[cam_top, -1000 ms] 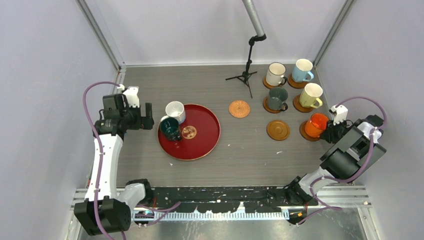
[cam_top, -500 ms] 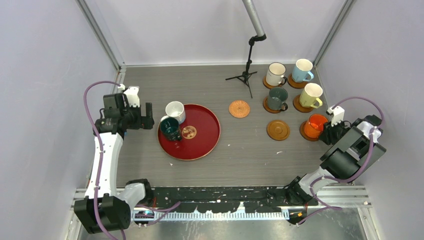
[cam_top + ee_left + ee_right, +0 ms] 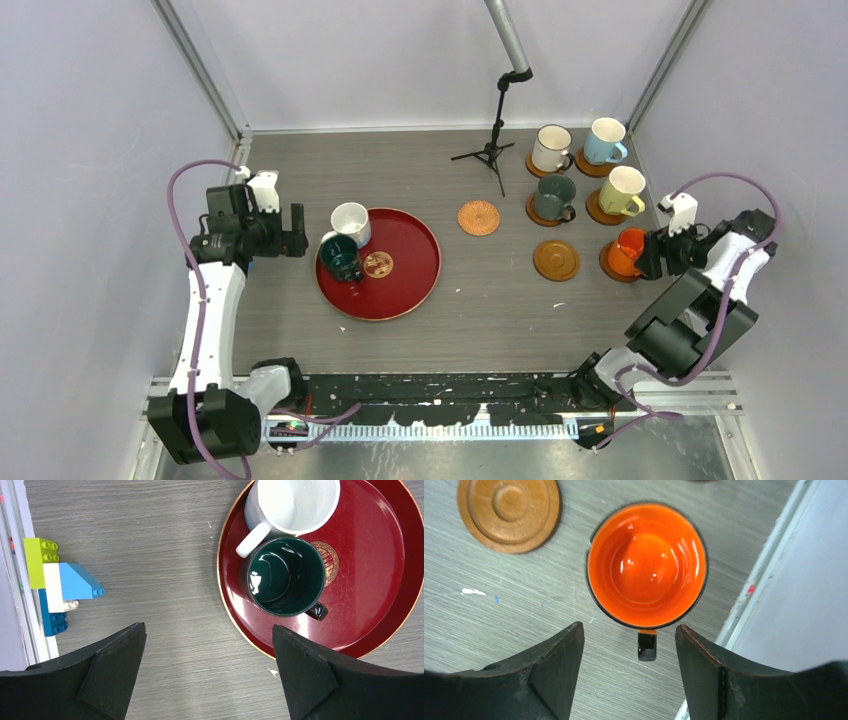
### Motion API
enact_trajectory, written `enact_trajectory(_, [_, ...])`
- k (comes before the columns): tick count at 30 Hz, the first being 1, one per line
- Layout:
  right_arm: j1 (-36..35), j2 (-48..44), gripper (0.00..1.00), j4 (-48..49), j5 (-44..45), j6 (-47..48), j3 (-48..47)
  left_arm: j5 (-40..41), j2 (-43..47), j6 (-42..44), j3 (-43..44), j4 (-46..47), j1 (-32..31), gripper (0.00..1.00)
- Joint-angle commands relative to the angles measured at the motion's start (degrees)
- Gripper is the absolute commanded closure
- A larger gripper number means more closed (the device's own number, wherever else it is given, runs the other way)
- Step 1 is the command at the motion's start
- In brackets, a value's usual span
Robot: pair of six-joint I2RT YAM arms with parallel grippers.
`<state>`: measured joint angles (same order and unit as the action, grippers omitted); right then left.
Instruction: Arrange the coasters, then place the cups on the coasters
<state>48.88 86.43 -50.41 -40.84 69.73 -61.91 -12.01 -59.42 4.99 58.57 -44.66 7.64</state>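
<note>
The orange cup (image 3: 629, 250) (image 3: 647, 564) stands upright on a wood coaster (image 3: 609, 265) at the right. My right gripper (image 3: 652, 260) (image 3: 629, 626) is open just to the right of it, and the cup's dark handle (image 3: 647, 646) sits between the fingers, touching neither. One wood coaster (image 3: 556, 260) (image 3: 509, 512) and a woven coaster (image 3: 479, 217) lie bare. The cream (image 3: 551, 148), light blue (image 3: 605, 140), grey-green (image 3: 553, 196) and yellow (image 3: 622, 190) cups each stand on a coaster. White (image 3: 350, 222) (image 3: 292, 505) and teal (image 3: 340, 257) (image 3: 285, 575) cups stand on the red tray (image 3: 410, 275) (image 3: 370, 580). My left gripper (image 3: 297, 232) (image 3: 208, 626) hangs open and holds nothing, left of the tray.
A small black tripod (image 3: 492, 150) stands at the back middle, under a grey pole. Coloured toy bricks (image 3: 55, 585) lie by the left wall rail. The right wall rail (image 3: 769, 580) runs close beside the orange cup.
My right gripper has opened and let go of the orange cup's handle, and its wrist has risen a little. The cup stays on its coaster. The left arm has not moved.
</note>
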Motion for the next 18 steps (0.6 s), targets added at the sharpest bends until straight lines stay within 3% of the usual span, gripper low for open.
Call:
enact_trajectory(1, [-3.22,-6.01,0.27,-1.6,-0.76,-9.03,-5.09,0.74,-1.46,0.2,3.0,-0.99,0.18,0.0])
enact_trajectory(8, [-14.68,-12.0,0.21,2.44,1.83,-28.13,-11.14,0.32,-2.28,-1.74,3.17,-1.66,0.21,0.0])
enact_trajectory(13, [-38.05,-17.03,0.17,10.33,12.77,-42.94,-11.26,-0.07,-2.63,-4.12,3.34,-1.52,0.21,0.0])
enact_trajectory(18, [-62.27,-12.97,0.17,16.75,24.3,-51.81,-13.66,0.71,-1.93,-4.75,3.06,-1.27,0.22,0.0])
